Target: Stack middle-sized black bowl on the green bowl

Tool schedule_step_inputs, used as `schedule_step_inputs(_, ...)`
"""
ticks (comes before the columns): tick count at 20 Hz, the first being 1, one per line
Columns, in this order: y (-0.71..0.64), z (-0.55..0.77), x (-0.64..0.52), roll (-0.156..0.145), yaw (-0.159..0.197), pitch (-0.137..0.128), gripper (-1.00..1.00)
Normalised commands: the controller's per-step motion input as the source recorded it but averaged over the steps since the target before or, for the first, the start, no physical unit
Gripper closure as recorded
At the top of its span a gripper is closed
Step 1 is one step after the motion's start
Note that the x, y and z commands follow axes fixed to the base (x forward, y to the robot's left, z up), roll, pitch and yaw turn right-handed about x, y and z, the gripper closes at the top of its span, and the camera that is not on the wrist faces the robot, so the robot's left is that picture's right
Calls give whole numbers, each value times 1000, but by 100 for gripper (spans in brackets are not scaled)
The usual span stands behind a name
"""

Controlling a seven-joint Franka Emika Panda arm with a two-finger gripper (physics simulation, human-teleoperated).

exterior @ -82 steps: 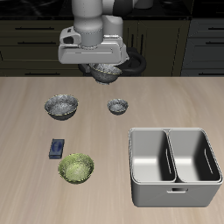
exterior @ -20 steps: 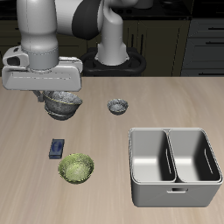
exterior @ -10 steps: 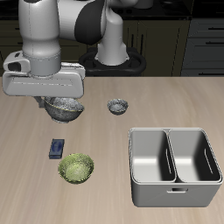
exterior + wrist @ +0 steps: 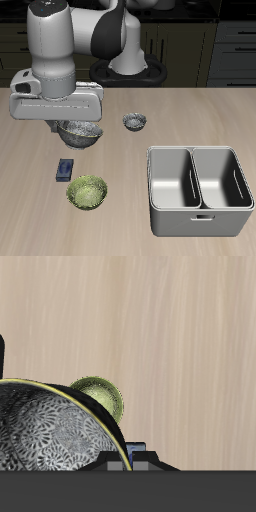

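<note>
The middle-sized black bowl [image 4: 80,131], dark with a mottled silvery inside, hangs just under my gripper [image 4: 72,124], which is shut on its rim and holds it above the table. In the wrist view the bowl [image 4: 50,434] fills the near field, slightly tilted. The green bowl [image 4: 87,192], yellow-green with a leafy inside, sits on the table nearer the front edge. It is a little ahead of the held bowl and apart from it. It also shows in the wrist view [image 4: 101,399], just past the held bowl's rim.
The smallest dark bowl [image 4: 135,122] sits mid-table beside the held bowl. A small blue block [image 4: 66,168] lies between the held bowl and the green bowl. A grey two-compartment metal bin [image 4: 197,190] stands near the front edge. The larger dark bowl is hidden.
My gripper has carried the middle-sized black bowl up off the table and toward the front edge, closer to the green bowl. Four seconds ago it hung over the back of the table.
</note>
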Motion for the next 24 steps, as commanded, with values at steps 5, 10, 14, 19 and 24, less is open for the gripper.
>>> schedule_step_inputs(5,-7,-253,48,-2,-8,20,100)
schedule_step_inputs(10,32,-264,46,-2,10,29,100)
schedule_step_inputs(14,52,-212,37,7,-18,22,100)
schedule_step_inputs(19,68,-196,65,7,0,17,100)
schedule_step_inputs(24,40,-290,83,1,-1,34,100)
